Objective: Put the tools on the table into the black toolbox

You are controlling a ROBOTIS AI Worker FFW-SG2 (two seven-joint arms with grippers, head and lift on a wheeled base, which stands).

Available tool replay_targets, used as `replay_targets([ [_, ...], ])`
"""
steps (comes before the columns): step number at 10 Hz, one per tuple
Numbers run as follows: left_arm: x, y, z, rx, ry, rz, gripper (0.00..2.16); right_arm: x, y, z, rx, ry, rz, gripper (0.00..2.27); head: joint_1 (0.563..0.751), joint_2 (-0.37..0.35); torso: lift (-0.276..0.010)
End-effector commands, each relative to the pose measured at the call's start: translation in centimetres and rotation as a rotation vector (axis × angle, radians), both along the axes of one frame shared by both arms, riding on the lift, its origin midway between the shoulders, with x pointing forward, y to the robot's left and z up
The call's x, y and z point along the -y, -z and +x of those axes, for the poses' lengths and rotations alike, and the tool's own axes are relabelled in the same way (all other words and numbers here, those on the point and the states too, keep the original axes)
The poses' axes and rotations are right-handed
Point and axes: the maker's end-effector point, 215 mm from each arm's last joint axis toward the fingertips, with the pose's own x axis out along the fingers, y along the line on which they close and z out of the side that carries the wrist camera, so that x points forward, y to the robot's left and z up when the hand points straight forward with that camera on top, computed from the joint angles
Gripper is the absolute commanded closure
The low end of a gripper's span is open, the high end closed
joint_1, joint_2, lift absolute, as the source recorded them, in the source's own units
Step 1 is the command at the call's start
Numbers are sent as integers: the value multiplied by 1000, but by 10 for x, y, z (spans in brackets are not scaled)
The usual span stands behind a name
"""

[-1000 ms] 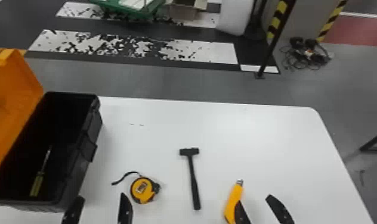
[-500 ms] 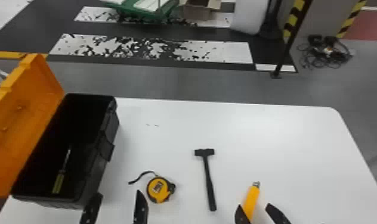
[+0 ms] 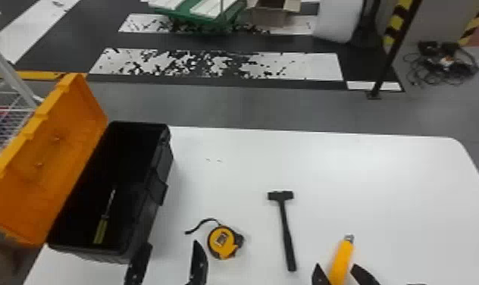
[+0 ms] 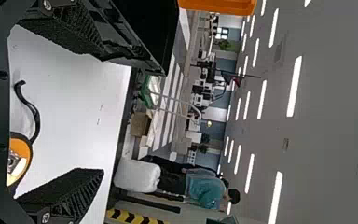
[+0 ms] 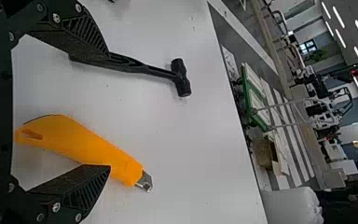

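Note:
My left gripper (image 3: 166, 265) is open between the black toolbox (image 3: 163, 163) and the tape measure (image 3: 221, 242). In the left wrist view, the left gripper (image 4: 100, 114) has the tape measure (image 4: 19, 158) near its base. My right gripper (image 3: 337, 271) is open, with the yellow utility knife (image 3: 341, 261) between its fingers. In the right wrist view, the right gripper (image 5: 108, 109) is open; the utility knife (image 5: 84, 144) lies on the table, partly behind one finger. A black hammer (image 3: 286, 231) lies between the two grippers. Inside the toolbox rests a screwdriver (image 3: 102, 225).
The toolbox's orange lid (image 3: 57, 155) stands open on its left side. The white table (image 3: 363, 170) extends to the right and behind the tools. Beyond it on the floor are a dark post (image 3: 394, 53) and a cardboard box (image 3: 273, 13).
The whole scene has shifted rightward in the head view, bringing more of the orange lid into sight. My right gripper has shifted relative to the knife, which is now between its fingers.

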Motion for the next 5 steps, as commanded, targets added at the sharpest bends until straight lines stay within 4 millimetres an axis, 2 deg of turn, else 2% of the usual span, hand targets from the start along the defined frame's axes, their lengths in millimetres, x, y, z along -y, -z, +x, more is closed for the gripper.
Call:
replay_targets([
  [1,-1,1,1,-2,-1,-1,87,3,5,0,-18,14,-6,191,695,64,-39],
  [5,-1,2,0,-2,-2,-2,87,9,12,4,-52,43,16,191,695,47,-39],
])
